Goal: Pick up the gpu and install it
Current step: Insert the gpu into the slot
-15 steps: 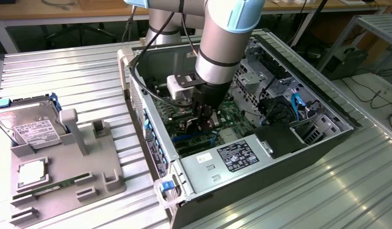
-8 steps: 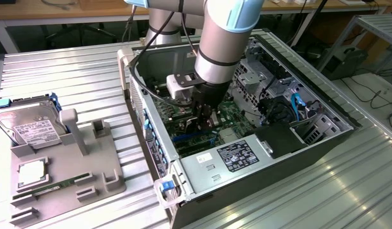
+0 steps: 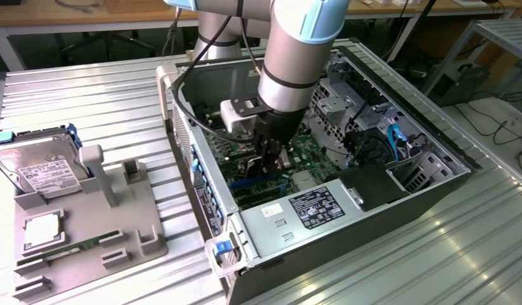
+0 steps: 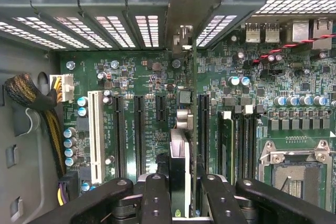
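While inside the computer case [image 3: 430, 136], end effector [image 4: 178, 195] clamped on gpu [image 4: 181, 145] above motherboard [image 4: 136, 77].

— Where are we?
— We're in a robotics lab: ribbed metal table [image 3: 91, 95], an opened computer case [image 3: 430, 136], a grey parts fixture [image 3: 116, 222], wooden workbenches [image 3: 40, 13] with cables behind.

Ribbed metal tabletop [image 3: 91, 95], wooden desk [image 3: 91, 14] behind (cables on the floor [image 3: 507, 127]), bright glare.
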{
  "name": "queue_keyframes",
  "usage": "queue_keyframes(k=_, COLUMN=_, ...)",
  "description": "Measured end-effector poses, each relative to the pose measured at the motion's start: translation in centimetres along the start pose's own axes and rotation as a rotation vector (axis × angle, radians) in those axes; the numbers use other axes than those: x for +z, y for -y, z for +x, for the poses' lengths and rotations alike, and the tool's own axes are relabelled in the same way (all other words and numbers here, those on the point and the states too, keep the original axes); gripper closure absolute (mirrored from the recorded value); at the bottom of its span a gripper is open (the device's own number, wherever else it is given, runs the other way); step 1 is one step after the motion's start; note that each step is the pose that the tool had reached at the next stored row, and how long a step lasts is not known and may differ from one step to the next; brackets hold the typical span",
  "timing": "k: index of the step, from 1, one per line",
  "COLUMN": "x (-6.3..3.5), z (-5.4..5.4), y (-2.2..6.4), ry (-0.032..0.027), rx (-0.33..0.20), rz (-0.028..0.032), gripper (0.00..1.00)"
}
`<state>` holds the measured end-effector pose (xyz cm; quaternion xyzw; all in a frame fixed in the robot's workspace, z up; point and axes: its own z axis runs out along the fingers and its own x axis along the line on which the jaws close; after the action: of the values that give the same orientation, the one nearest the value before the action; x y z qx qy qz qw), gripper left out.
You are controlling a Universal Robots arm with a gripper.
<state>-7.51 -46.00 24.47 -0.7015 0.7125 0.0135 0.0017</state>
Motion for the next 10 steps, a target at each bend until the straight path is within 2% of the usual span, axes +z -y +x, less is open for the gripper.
queue_keyframes(k=10, x=0.46, z=0.01, y=-0.03, ry=-0.0003, rx=-0.001, rz=-0.0002, gripper=0.72)
